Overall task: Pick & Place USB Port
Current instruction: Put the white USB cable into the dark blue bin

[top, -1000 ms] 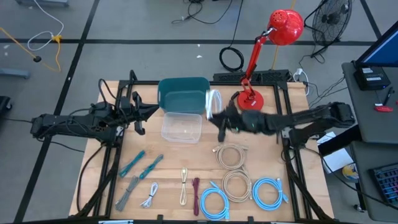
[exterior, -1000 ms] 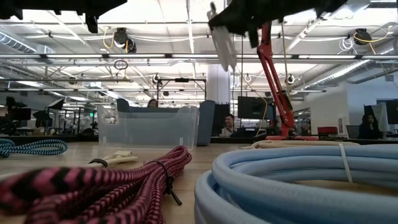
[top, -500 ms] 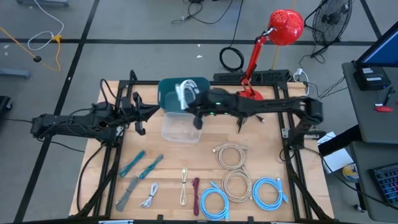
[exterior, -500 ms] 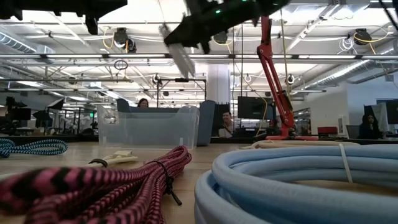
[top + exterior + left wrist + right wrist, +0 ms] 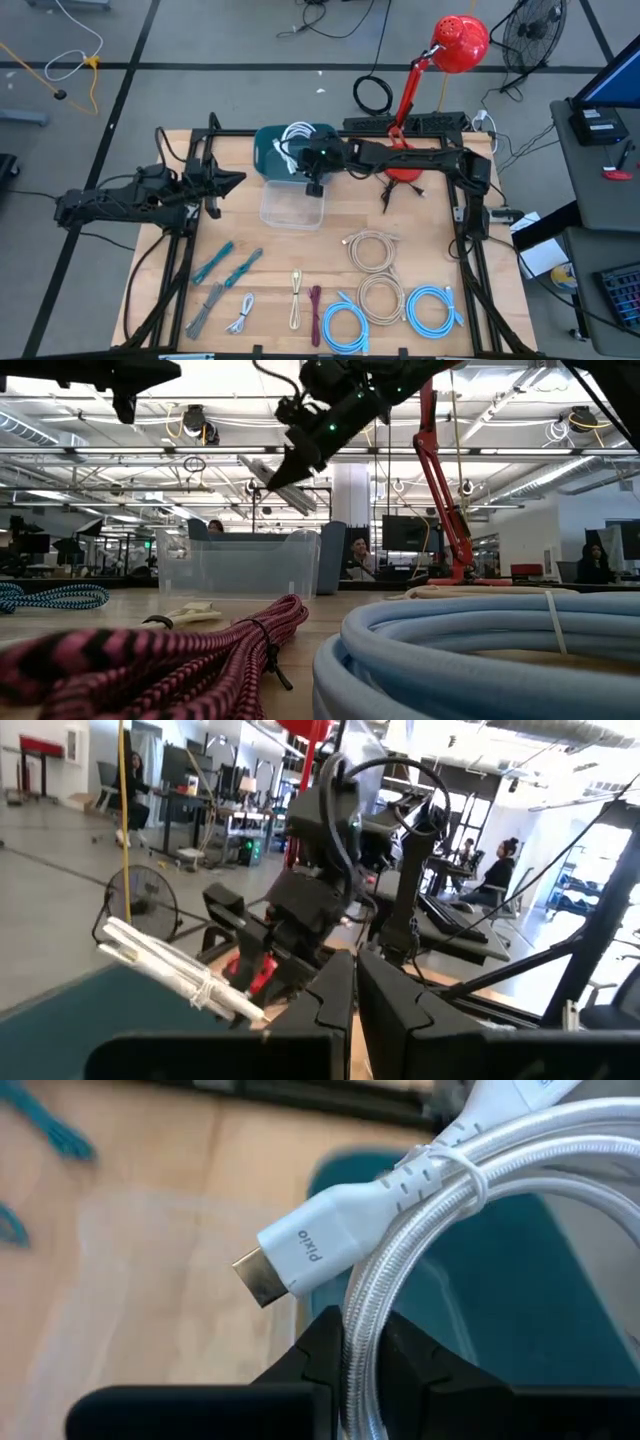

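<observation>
A white braided USB cable, coiled and tied [image 5: 298, 138], hangs in my right gripper [image 5: 308, 158] above the teal bin [image 5: 275, 152], at its edge toward the clear bin [image 5: 292, 208]. The right wrist view shows its white plug with a metal tip [image 5: 300, 1255] pointing away from the coil. Seen from table height, the coil [image 5: 275, 472] is a slanting edge-on bundle high above the clear bin [image 5: 240, 565]. My left gripper [image 5: 225, 180] waits shut at the table's left, level with the bins; its fingers [image 5: 355, 985] lie together. My right gripper is shut on the white cable, pinching the coil's bundled strands [image 5: 362, 1320] between its two fingers at one side of the loop. The coil is lifted clear of table and bins and sits tilted in the hold, with the plug [image 5: 300, 1255] sticking out free.
Several tied cables lie along the table's near half: teal [image 5: 228, 262], grey [image 5: 205, 305], white [image 5: 240, 315], maroon [image 5: 315, 312], beige coils [image 5: 372, 250] and blue coils [image 5: 432, 305]. A red desk lamp [image 5: 405, 160] stands at the far right, behind my right arm.
My right gripper has carried the white coil from near the lamp base toward the table's left and a little toward the far edge, ending over the teal bin. The coil has tipped from hanging nearly upright into a slant. The gripper has stayed shut on it.
</observation>
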{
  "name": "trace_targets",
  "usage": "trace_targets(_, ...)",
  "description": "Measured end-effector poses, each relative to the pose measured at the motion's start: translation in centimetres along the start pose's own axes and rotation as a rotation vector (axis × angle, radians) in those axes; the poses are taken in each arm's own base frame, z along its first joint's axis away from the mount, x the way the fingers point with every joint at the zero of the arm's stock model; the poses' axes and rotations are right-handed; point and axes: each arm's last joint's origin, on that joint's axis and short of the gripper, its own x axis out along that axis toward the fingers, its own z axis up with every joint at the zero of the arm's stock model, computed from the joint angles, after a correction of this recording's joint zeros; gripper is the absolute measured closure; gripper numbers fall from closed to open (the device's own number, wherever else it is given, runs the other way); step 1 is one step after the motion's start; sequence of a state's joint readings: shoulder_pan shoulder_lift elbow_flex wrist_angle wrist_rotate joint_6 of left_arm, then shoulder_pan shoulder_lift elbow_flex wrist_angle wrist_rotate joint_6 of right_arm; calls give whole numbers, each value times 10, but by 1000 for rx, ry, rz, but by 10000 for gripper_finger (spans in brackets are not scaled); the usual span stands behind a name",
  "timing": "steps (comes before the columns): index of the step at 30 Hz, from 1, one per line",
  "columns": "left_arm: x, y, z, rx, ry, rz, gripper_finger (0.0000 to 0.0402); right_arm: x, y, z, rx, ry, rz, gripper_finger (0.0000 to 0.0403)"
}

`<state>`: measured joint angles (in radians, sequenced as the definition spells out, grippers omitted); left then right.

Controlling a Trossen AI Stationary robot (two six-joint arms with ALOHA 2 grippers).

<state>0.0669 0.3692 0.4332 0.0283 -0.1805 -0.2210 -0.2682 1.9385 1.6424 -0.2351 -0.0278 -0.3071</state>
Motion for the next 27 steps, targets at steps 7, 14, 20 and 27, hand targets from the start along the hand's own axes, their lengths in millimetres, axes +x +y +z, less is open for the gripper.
trace_targets(7, -2, 1, -4, -28, 42, 11, 382, 11, -8, -18, -41, 89, 9, 375)
trace_targets(14, 1, 1, -7, -43, 76, 1, 382, 27, -7, -39, -81, 200, 70, 375)
trace_targets(20, 3, 1, -9, -40, 92, 5, 382, 37, -7, -50, -171, 259, 64, 375)
trace_targets(27, 3, 1, -10, -39, 101, 7, 382, 41, -4, -53, -228, 280, 37, 375)
